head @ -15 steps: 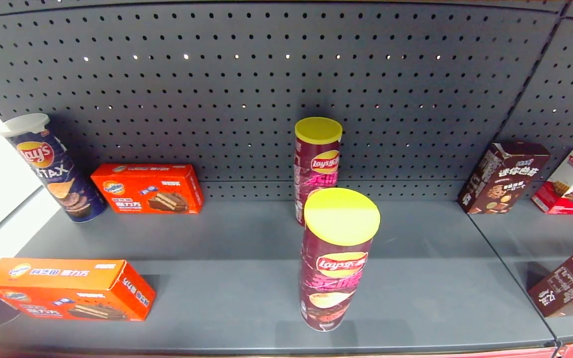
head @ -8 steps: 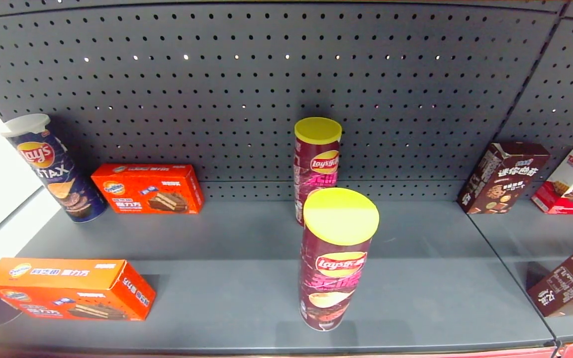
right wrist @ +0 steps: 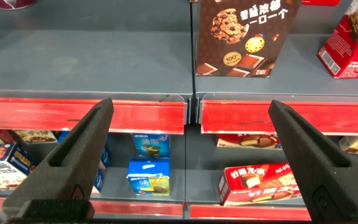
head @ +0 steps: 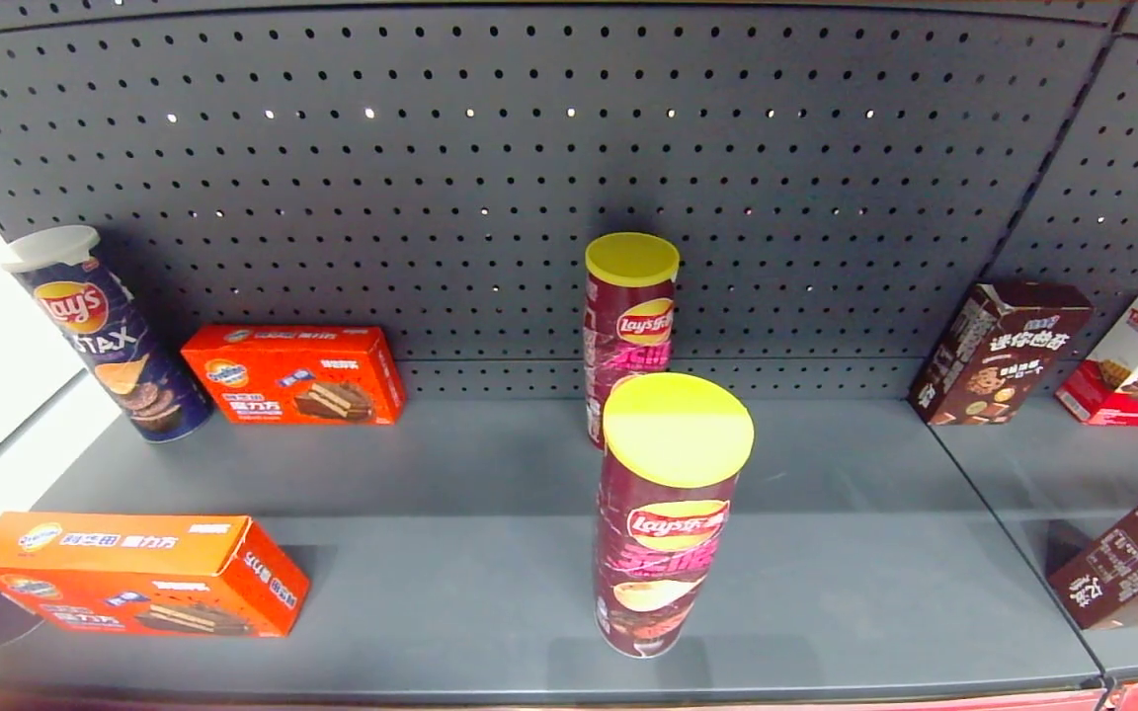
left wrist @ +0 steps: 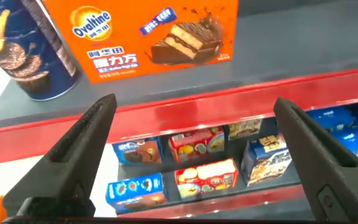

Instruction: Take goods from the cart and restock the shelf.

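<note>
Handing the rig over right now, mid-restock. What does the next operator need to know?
Left gripper: fingers open, empty, in front of the shelf's red edge by the orange box.
Right gripper: fingers open, empty, at the shelf edge below the brown cookie box.
Shelf: two maroon chip cans upright mid-shelf, front can ahead of rear can.
Done: both cans placed.
Left: bare stretches either side; probably fetch the next item from the cart.
</note>
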Controlling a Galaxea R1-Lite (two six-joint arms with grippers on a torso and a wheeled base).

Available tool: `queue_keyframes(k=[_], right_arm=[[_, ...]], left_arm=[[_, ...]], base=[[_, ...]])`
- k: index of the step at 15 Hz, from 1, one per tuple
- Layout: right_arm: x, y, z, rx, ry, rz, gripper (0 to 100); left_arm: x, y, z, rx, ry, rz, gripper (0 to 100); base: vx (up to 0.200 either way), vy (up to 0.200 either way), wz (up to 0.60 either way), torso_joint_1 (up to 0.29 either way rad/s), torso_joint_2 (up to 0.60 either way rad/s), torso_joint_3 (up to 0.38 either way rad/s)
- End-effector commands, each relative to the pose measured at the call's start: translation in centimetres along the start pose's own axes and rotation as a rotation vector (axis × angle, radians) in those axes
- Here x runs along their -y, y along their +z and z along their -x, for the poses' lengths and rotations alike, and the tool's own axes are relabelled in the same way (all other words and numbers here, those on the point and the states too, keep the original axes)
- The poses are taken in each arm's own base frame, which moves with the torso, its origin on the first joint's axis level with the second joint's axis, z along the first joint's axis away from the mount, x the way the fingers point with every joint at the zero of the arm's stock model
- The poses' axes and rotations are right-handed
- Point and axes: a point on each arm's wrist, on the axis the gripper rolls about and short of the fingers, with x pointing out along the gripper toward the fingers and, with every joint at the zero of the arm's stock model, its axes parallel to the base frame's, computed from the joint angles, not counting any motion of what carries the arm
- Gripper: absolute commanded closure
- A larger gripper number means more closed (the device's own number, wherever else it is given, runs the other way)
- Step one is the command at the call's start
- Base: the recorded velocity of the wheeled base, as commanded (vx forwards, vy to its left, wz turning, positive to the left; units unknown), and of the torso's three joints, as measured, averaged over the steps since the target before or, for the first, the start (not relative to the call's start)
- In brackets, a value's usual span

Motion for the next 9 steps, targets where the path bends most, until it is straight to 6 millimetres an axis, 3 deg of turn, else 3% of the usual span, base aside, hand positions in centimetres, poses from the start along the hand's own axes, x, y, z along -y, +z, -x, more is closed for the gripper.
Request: queue_keyframes(k=[1, 3, 4, 9], right_arm=[[0.0, 0.0, 0.0, 0.0, 0.0, 0.0, 0], [0.0, 0.0, 0.0, 0.0, 0.0, 0.0, 0], [0.0, 0.0, 0.0, 0.0, 0.001, 0.0, 0], [0.0, 0.0, 0.0, 0.0, 0.0, 0.0, 0]], left_arm=[[0.0, -0.03, 0.07, 0.009, 0.008, 0.013, 0], [-0.14, -0.04, 0.08, 0.005, 0.072, 0.05, 0], [-0.47, -0.06, 0.13, 0.003, 0.224, 0.127, 0], [-0.41, -0.04, 0.12, 0.006, 0.195, 0.13, 0]], base=[[0.0, 0.0, 0.0, 0.0, 0.0, 0.0], [0.0, 0.0, 0.0, 0.0, 0.0, 0.0], [0.0, 0.0, 0.0, 0.0, 0.0, 0.0], [0.0, 0.0, 0.0, 0.0, 0.0, 0.0]])
